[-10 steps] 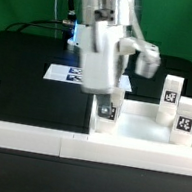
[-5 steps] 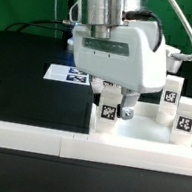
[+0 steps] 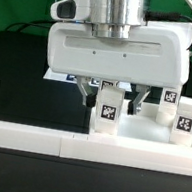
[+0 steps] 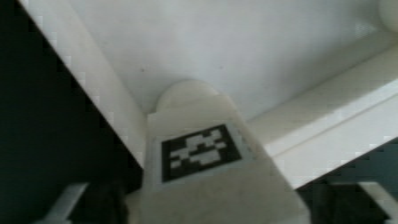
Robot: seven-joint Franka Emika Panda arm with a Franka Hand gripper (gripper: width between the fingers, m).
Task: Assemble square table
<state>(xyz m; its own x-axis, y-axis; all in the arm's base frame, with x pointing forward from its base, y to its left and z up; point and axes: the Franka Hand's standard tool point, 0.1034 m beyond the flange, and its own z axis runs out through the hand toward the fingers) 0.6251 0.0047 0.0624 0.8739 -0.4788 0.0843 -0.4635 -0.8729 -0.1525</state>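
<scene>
Exterior view, going from its left to its right: a low white bar (image 3: 26, 136) edges the black surface (image 3: 17, 71) well off to one side of my gripper (image 3: 111, 89), and that stretch of surface beside me lies bare. Behind my wrist housing only a sliver of the marker board (image 3: 53, 74) shows. Directly under my gripper stands a leg peg (image 3: 108, 110), upright, its long axis vertical and its black-white tag facing the camera. My fingers (image 3: 136, 97) sit on either side of its top, spread wide; they do not press it. The peg rests on the square panel (image 3: 142, 142), close to that panel's near raised rim. Farther to the exterior view's right, apart from my gripper, two more leg pegs (image 3: 170, 99) (image 3: 185, 118) stand upright, just beside each other, tags forward.

From the wrist view, the peg (image 4: 210, 150) points straight up toward me, in the space between my fingertips, with the panel's rim (image 4: 111, 85) running diagonally right beside it.
</scene>
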